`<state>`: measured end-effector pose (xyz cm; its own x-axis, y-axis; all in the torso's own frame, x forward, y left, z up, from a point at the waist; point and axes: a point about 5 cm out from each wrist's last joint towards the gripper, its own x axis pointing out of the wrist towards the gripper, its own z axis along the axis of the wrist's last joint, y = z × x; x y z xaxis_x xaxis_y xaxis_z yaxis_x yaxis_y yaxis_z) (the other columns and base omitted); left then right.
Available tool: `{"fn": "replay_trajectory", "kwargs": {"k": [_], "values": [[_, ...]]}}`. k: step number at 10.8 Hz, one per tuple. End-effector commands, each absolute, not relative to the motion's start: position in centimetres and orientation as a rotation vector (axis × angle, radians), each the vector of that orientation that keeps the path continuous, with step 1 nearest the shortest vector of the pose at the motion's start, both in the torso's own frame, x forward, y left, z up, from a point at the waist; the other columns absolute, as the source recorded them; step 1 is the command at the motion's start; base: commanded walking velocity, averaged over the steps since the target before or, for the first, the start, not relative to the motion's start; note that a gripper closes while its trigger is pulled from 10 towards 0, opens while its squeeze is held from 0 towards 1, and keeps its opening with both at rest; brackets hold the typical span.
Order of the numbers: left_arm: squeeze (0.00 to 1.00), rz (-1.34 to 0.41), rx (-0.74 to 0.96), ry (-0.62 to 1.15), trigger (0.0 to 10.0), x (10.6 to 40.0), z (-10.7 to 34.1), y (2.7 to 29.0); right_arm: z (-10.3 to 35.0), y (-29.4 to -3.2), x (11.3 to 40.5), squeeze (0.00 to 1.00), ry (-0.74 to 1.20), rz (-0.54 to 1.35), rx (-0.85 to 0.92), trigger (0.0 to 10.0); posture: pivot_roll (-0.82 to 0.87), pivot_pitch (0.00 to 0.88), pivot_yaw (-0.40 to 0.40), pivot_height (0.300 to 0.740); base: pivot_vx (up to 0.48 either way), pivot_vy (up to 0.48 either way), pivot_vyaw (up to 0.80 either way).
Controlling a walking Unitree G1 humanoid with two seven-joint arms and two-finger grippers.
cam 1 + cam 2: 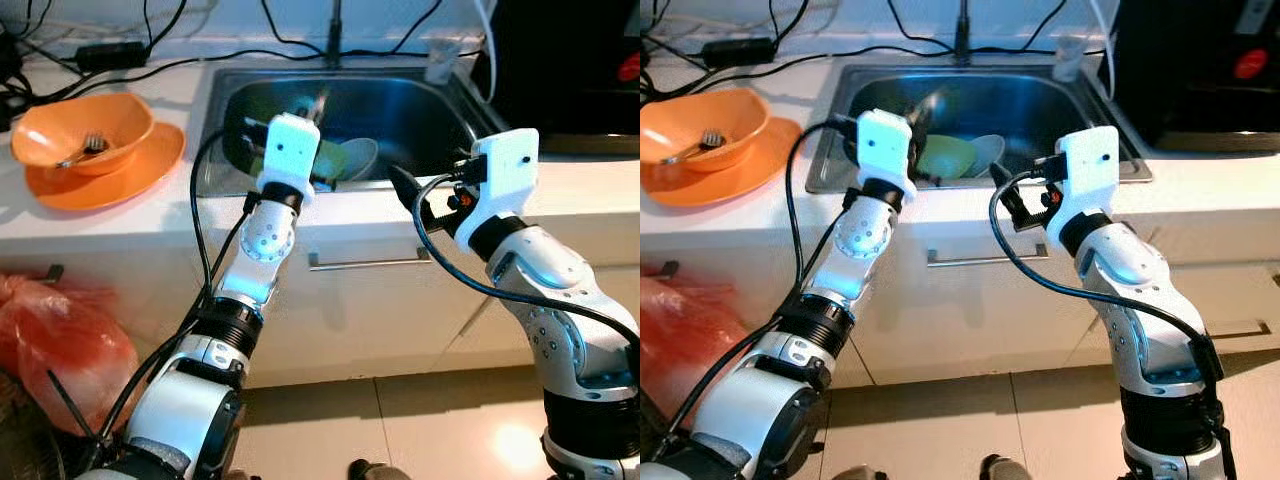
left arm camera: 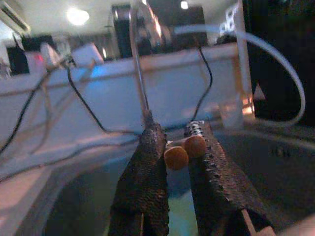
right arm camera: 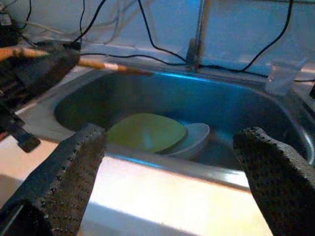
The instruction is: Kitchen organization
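Left gripper [image 2: 179, 147] over the sink [image 1: 440, 110], fingers pinched on chopsticks [image 3: 106, 65]. Right gripper [image 3: 170, 172] at the sink's front edge, jaws wide and empty. Green plate [image 3: 145, 132] and white bowl [image 3: 196, 137] lie in the basin.

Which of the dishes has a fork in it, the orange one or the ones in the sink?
The orange bowl on the orange plate, left of the steel sink; the sink's green plate and white dish hold no fork.
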<state>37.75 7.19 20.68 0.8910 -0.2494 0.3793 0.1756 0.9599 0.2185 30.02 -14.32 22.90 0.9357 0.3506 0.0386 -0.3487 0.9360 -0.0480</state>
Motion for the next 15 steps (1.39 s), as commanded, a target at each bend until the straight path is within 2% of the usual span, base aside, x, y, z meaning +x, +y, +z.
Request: {"fn": "replay_trajectory", "kwargs": {"k": [1,3,4,5,6,12,15], "values": [[0.0,-0.226,0.187,-0.373,2.7,38.2,20.4,7.3,22.6,-14.5,29.8,0.0,-0.012,0.362,-0.03,10.0,-0.13,0.072,0.02,0.74,0.0,0.0,0.0],[0.0,-0.207,0.193,-0.299,3.7,38.7,19.4,7.7,22.2,-13.8,29.1,0.0,0.033,0.42,-0.024,10.0,-0.15,0.075,0.027,0.74,0.0,0.0,0.0],[0.0,-0.211,0.205,-0.24,7.0,39.1,18.8,7.5,22.0,-13.1,28.4,0.0,0.063,0.469,-0.029,10.0,-0.16,0.082,0.033,0.74,0.0,0.0,0.0],[0.0,-0.209,0.197,-0.216,7.8,39.2,18.6,7.5,21.9,-12.9,28.2,0.0,0.075,0.483,-0.031,10.0,-0.16,0.083,0.034,0.74,0.0,0.0,0.0],[0.0,-0.203,0.219,-0.162,10.0,39.5,17.9,7.7,21.9,-12.2,27.5,0.0,0.092,0.519,-0.033,10.0,-0.18,0.1,0.046,0.74,0.0,0.0,0.0],[0.0,-0.201,0.265,-0.058,10.0,40.1,17.8,7.0,21.4,-11.2,25.3,0.0,0.196,0.541,-0.02,10.0,-0.2,0.149,0.09,0.74,0.0,0.0,0.0],[0.0,-0.125,0.22,-0.077,10.0,40.9,19.8,7.7,21.3,-11.2,25.1,0.0,0.215,0.527,-0.027,10.0,-0.2,0.152,0.095,0.74,0.0,0.0,0.0]]}}
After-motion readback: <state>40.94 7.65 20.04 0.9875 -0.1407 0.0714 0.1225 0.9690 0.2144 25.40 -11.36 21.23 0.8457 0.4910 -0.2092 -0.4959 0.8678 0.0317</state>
